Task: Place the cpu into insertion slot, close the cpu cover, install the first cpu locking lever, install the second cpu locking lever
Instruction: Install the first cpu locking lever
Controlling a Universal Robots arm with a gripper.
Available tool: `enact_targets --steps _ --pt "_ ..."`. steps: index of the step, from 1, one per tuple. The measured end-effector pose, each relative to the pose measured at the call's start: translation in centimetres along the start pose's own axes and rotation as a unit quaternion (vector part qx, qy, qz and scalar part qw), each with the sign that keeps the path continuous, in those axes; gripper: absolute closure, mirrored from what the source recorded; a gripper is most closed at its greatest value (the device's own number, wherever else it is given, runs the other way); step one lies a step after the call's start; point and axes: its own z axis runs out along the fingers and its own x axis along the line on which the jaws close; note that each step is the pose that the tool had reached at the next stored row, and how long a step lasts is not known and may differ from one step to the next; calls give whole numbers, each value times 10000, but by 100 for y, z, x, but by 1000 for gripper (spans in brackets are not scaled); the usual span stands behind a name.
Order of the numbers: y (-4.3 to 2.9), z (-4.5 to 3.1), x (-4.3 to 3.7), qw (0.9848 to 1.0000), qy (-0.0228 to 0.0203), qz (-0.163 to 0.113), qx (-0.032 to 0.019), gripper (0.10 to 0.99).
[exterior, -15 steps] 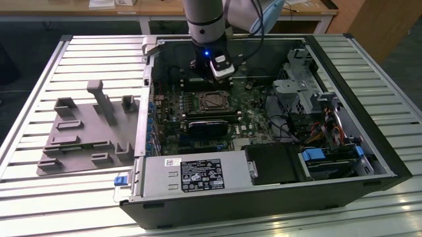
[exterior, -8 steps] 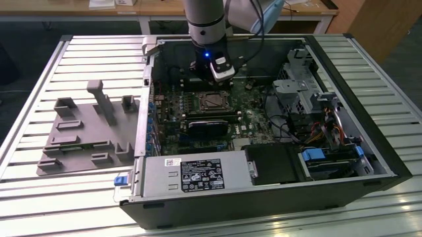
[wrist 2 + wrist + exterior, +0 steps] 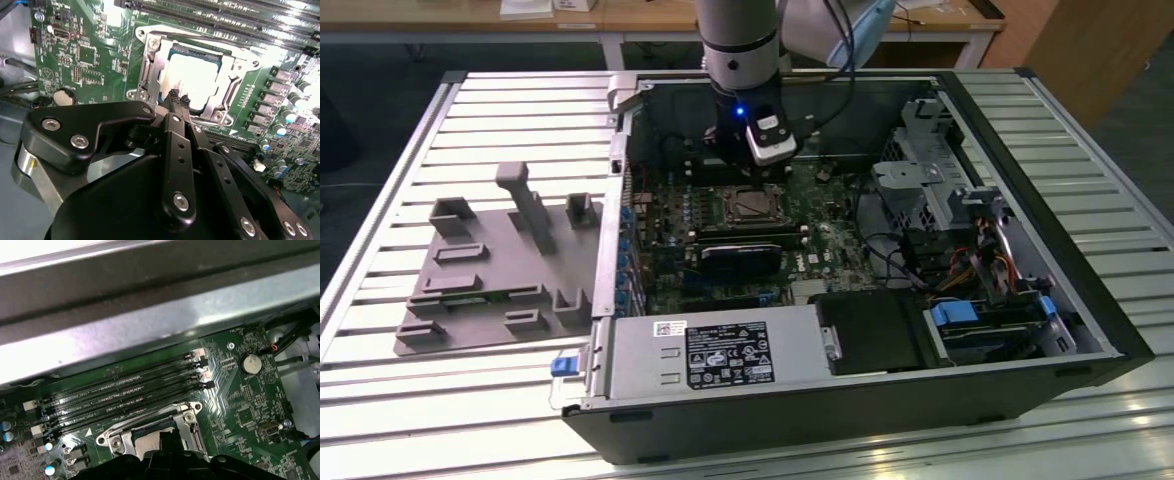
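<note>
An open computer case (image 3: 1067, 300) is seen lying on a slatted metal table (image 3: 400, 420), in the middle and right of the frame. Inside it a green circuit board (image 3: 670, 262) is visible, with the square socket (image 3: 750, 205) near the centre. The robot arm (image 3: 742, 45) is lowered from the top centre, just above the socket. A grey plastic holder (image 3: 494, 265) is placed at the left.

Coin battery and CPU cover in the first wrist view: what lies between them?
In the first wrist view, bare green motherboard with small chips separates the coin battery from the cpu cover.
</note>
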Motion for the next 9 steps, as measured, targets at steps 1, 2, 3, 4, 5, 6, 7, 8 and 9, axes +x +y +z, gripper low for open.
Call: enact_targets --steps 1,2,3,4,5,6,7,8,9 --pt "-4 0 -2 10000 -4 8 12 984" --pt "-9 1 -4 10000 -8 16 22 984" --pt "-15 1 -6 10000 -12 23 33 984" --pt "-20 2 -7 10000 -17 30 44 984" --pt "-26 3 -9 10000 -21 35 56 984" --pt "-34 4 -11 10000 -23 41 65 984" --pt "-42 6 -13 10000 -25 47 71 984" --pt "-51 9 -16 10000 -28 52 76 984" --pt "-61 11 -19 9999 -29 57 81 984"
